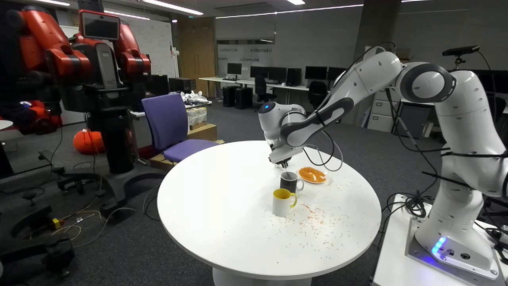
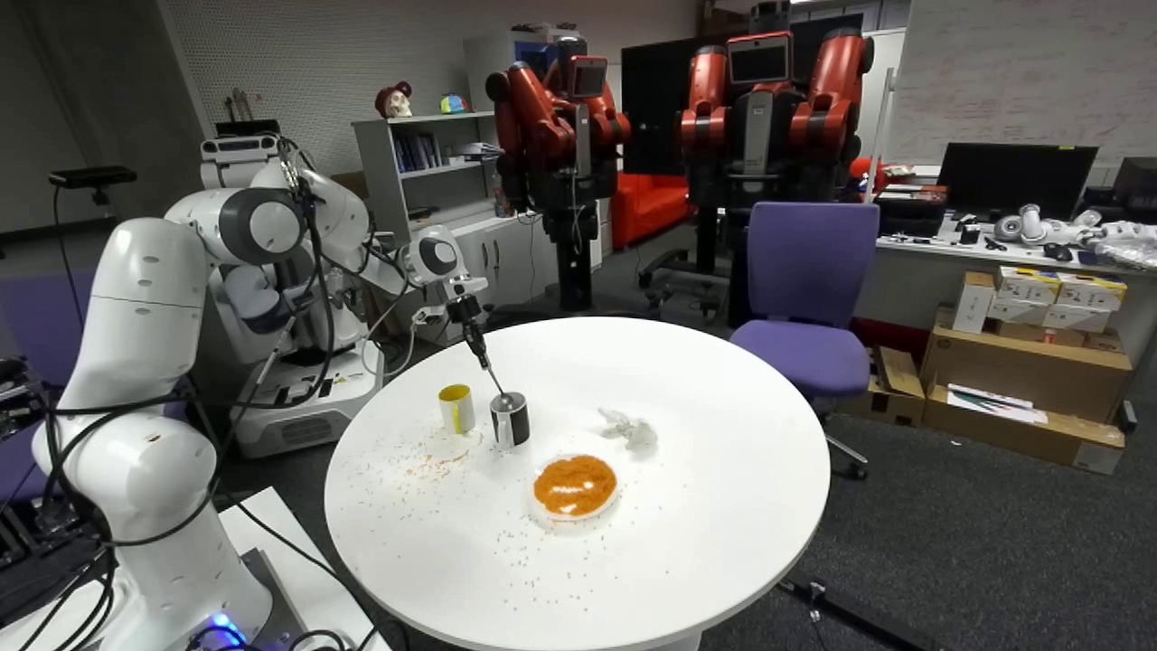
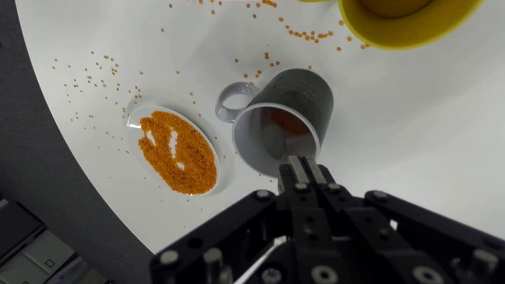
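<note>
Gripper [image 3: 304, 167] is clamped nearly closed on spoon [image 3: 273, 142], handle mostly hidden in wrist view, bowl down in dark mug [image 3: 311, 90], reddish contents [image 3: 290, 120] there hard to make out, yellow-lined mug [image 3: 406, 33] cut off by top edge, back wall [image 1: 313, 39] reads "informatics", seemingly mirrored.

Desk [image 1: 206, 198]: round top, plain white. Dark mug [image 2: 517, 427], pale handle, upright. Near it but apart, a yellow-lined white mug [image 1: 280, 207], yellow handle, also upright. Shallow white plate [image 3: 136, 115] of orange grains [image 3: 193, 154] near the dark mug, which stands between plate and yellow-lined mug. Loose grains [image 3: 321, 36] strewn across the surface: thickest beside the yellow-lined mug, sparser around the plate. Whitish crumpled item [image 2: 637, 434] near the plate, apart from it; material unclear.
</note>
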You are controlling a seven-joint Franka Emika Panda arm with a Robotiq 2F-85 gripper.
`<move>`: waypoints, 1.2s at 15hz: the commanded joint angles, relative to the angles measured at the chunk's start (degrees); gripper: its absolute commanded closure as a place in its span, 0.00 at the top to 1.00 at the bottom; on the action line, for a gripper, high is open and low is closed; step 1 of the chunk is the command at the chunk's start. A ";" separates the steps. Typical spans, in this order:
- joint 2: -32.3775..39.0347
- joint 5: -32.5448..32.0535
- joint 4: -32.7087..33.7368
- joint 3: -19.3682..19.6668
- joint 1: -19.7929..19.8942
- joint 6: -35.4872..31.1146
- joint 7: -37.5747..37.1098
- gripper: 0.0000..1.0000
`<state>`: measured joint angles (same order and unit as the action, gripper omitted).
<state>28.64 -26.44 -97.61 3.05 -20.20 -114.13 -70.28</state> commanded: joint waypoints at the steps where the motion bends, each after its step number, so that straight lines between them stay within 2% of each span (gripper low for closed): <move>1: -6.34 -3.12 -3.65 -0.93 -0.11 0.66 -0.54 0.01; 6: -11.56 -4.04 -7.76 -2.05 1.70 -3.16 0.78 0.01; 11: -17.45 -4.03 -17.12 -3.42 4.85 -7.83 14.80 0.01; 14: -20.08 -4.74 -23.66 -3.72 6.34 -7.12 22.99 0.01; 18: -21.97 -12.16 -30.95 -3.34 7.35 -4.62 28.38 0.01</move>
<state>10.95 -33.05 -121.79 0.56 -14.50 -119.80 -45.39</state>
